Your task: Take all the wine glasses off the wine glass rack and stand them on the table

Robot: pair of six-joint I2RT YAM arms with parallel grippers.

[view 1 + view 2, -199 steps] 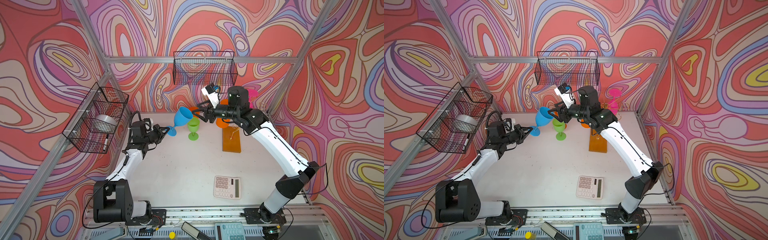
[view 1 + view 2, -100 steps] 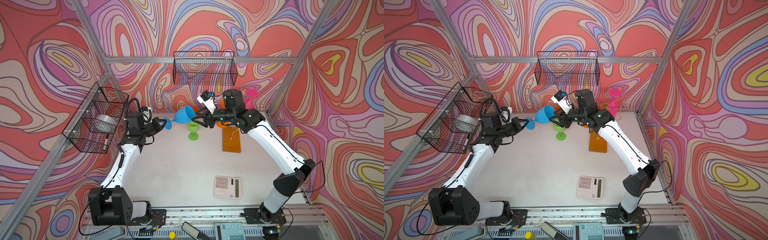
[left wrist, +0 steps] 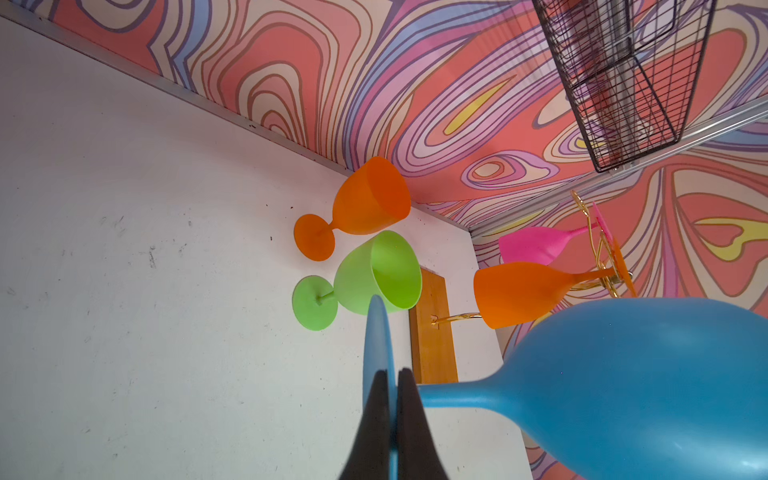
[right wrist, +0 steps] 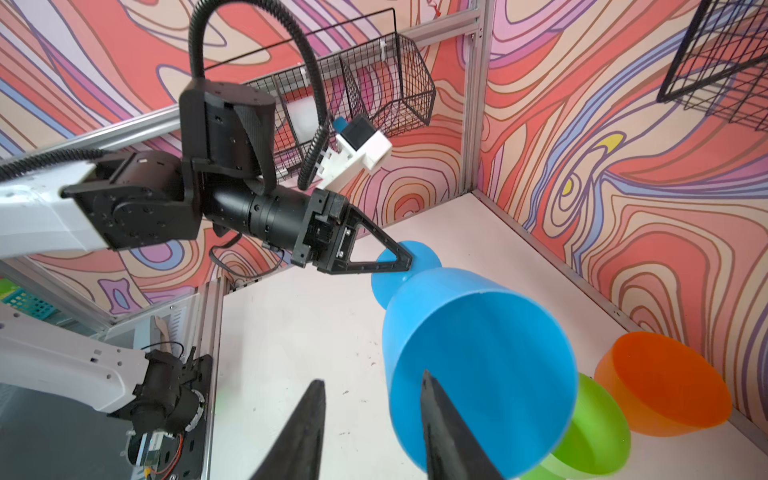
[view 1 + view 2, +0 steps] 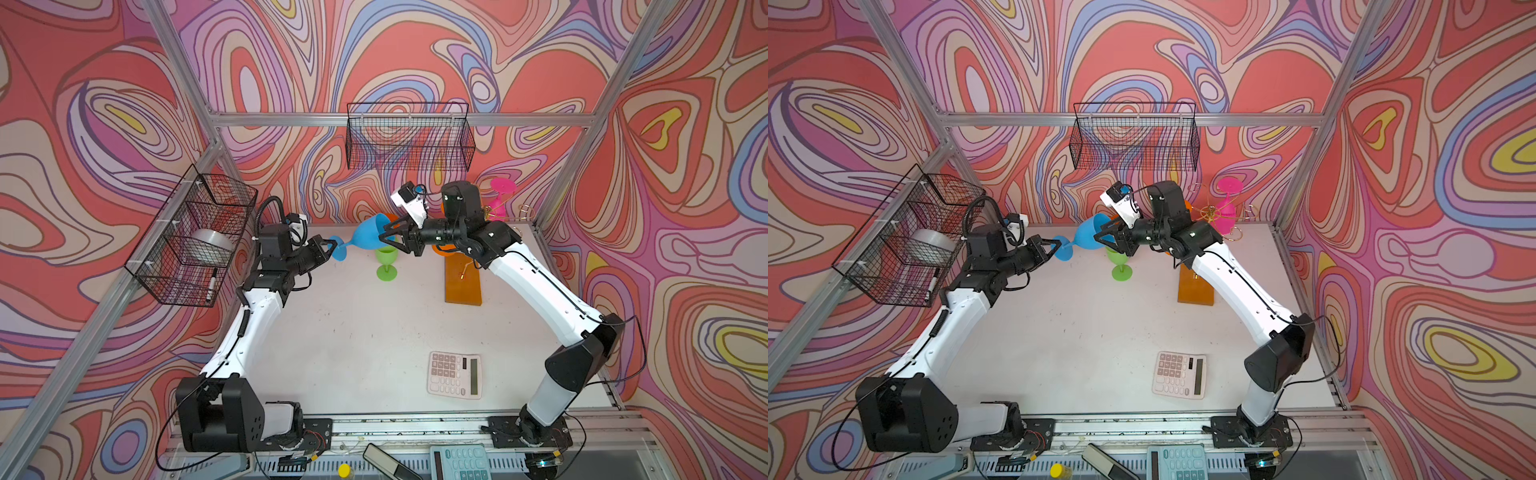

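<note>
A blue wine glass (image 5: pixel 368 237) (image 5: pixel 1088 237) hangs tilted in the air over the back of the table. My left gripper (image 5: pixel 330 245) (image 3: pixel 390 374) is shut on its round foot. My right gripper (image 5: pixel 384 237) (image 4: pixel 372 378) is open at the bowl's mouth, one finger (image 4: pixel 440 419) over the bowl opening and the other outside the rim, with a wide gap between them. The wine glass rack (image 5: pixel 498 214) (image 5: pixel 1214 214) stands at the back right on its amber base (image 5: pixel 462 278). A pink glass (image 5: pixel 500 195) and an orange glass (image 3: pixel 519 295) hang on it.
A green glass (image 5: pixel 386 259) stands upright just below the blue one, and an orange glass (image 3: pixel 361 208) stands behind it by the back wall. A calculator (image 5: pixel 455 374) lies near the front. Black wire baskets hang on the back wall (image 5: pixel 409 137) and the left wall (image 5: pixel 191 237).
My left gripper has lifted the blue glass up, tipping it nearer to level. My right gripper has come to the bowl's rim and its jaws have narrowed.
</note>
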